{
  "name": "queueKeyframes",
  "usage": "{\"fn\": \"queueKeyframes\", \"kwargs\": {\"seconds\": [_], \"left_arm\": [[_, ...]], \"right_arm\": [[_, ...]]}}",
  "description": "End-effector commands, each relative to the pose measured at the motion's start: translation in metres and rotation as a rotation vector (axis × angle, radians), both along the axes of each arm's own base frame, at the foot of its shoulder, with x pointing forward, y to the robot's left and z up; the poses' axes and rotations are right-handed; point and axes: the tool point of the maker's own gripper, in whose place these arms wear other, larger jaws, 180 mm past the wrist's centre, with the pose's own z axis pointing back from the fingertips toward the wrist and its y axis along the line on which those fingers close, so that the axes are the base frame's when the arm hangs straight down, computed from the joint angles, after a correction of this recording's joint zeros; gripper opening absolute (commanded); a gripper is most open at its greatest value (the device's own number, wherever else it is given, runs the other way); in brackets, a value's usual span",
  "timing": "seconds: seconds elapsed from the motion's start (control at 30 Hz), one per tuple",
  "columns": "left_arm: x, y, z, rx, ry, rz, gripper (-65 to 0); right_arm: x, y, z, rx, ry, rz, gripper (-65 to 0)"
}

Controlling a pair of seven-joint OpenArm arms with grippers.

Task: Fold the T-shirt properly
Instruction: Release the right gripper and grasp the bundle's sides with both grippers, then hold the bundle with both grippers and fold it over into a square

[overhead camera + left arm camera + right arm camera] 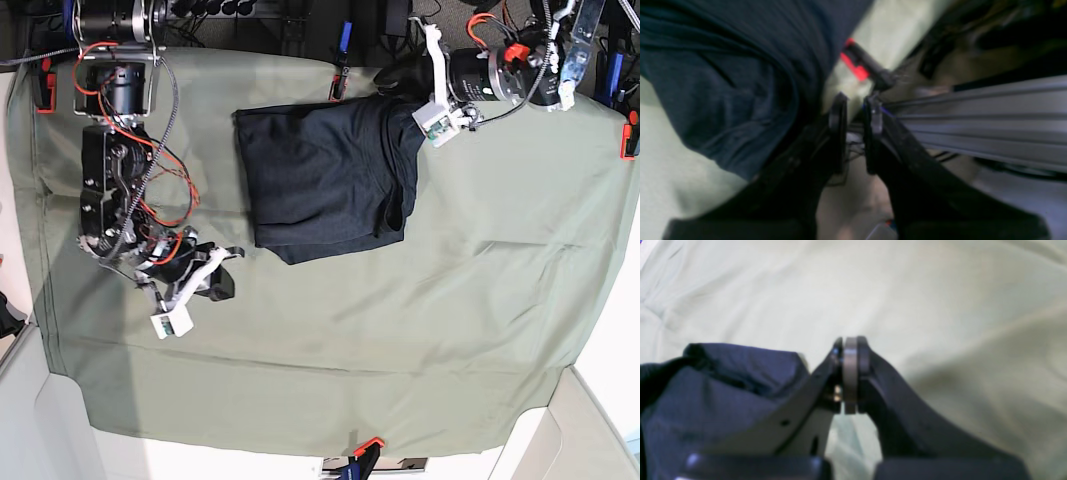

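Observation:
The dark navy T-shirt (320,175) lies bunched in a rough rectangle on the far middle of the sage-green sheet (450,300). My left gripper (385,82) is at the shirt's far right corner. In the left wrist view the left gripper (856,128) shows a narrow empty gap between its fingers, with the shirt (726,83) just to its left. My right gripper (232,262) is over bare sheet, left of the shirt's near corner. In the right wrist view the right gripper (850,373) has its pads pressed together with nothing between them. A dark blue shape (723,393) beside it is unclear.
Red clamps pin the sheet at the far edge (340,72), the left (42,90), the right (628,135) and the near edge (365,446). The far clamp (855,65) and an aluminium rail (973,116) lie right ahead of the left gripper. Cables hang off the right arm (150,190).

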Motion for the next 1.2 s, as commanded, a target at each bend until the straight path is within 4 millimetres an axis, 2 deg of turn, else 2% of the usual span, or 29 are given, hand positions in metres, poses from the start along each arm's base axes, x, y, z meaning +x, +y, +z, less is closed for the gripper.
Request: {"fn": "queueKeyframes", "kwargs": {"seconds": [0.0, 0.13, 0.4, 0.63, 0.97, 1.17], "left_arm": [[0.006, -0.002, 0.008, -0.019, -0.042, -0.007, -56.1], [0.009, 0.005, 0.003, 0.039, -0.072, -0.017, -56.1], [0.015, 0.020, -0.013, 0.118, -0.095, -0.007, -56.1], [0.038, 0.037, -0.026, 0.150, -0.096, 0.035, -56.2], [0.067, 0.041, -0.044, 0.133, -0.074, 0.116, -56.2], [0.100, 0.049, -0.037, 0.149, -0.120, 0.138, -56.2]], "right_arm": [[0.015, 0.009, 0.023, 0.030, -0.067, 0.017, -65.0], [0.016, 0.029, 0.022, 0.017, -0.062, 0.080, -65.0], [-0.002, 0.069, 0.008, -0.094, -0.058, 0.240, -65.0], [-0.016, 0.089, -0.002, -0.180, -0.064, 0.337, -65.0], [-0.018, 0.087, -0.013, -0.248, -0.053, 0.350, -65.0], [-0.018, 0.084, -0.014, -0.256, -0.050, 0.347, -65.0]]}}
